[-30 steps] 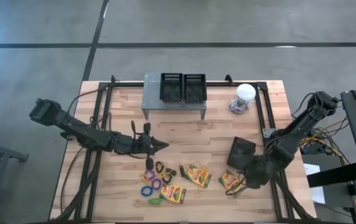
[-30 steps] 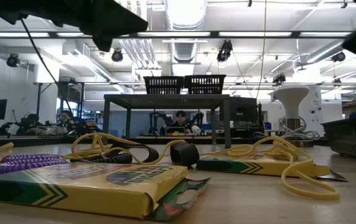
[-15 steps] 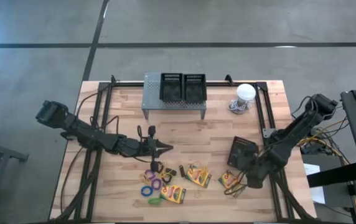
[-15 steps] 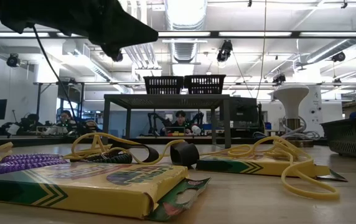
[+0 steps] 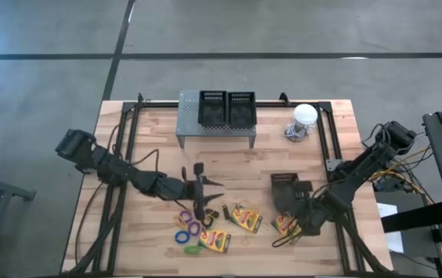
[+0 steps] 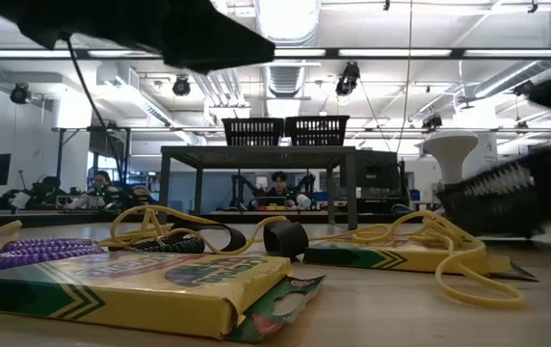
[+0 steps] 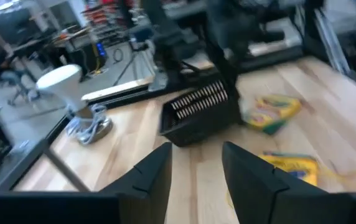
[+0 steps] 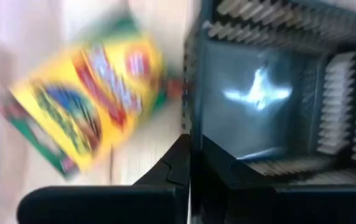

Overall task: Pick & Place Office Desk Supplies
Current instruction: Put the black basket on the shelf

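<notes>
The wide stretch of bare wood (image 5: 275, 158) between the far grey stand (image 5: 216, 127) and the near clutter is the easy lane. The near-middle is crowded: elastic loops (image 5: 188, 229) and crayon boxes (image 5: 246, 218) lie packed close together, with the left gripper (image 5: 200, 207) right over them. On the right, a tilted black mesh bin (image 5: 286, 189) and the right arm (image 5: 360, 174) block the way. The far right corner has the white round-topped object (image 5: 304, 116).

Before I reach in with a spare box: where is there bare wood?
Free: between the grey stand and the left gripper, and left of that arm. Crowded: the crayon boxes and loops along the near edge, plus the tipped bin.
</notes>
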{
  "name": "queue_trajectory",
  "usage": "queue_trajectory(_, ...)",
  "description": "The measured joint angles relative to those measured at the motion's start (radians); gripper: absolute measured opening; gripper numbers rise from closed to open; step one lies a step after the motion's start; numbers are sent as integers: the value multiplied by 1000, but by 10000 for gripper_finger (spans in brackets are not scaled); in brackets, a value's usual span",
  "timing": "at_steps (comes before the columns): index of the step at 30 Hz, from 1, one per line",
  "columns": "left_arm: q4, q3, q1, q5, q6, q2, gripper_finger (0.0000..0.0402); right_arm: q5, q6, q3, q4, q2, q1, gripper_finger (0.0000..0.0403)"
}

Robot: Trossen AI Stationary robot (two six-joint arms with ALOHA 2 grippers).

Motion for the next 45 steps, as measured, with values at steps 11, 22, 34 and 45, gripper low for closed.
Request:
queue_trajectory(11,-665,244,-148,-309,-227,-65,138,124,-573,341,213,223,-248,10)
queue_trajectory(22,-751,68,-303,-475,-455,-230,138,-71,-799,681,292,585,-455,9)
queue_trajectory(34,-702,-95,-314,-477,-591,-384,138,-108,-780,840,274,784,-545,9)
queue_trajectory(45,-680,-106,-314,-478,-584,-384,138,-108,-757,847,278,789,-567,11)
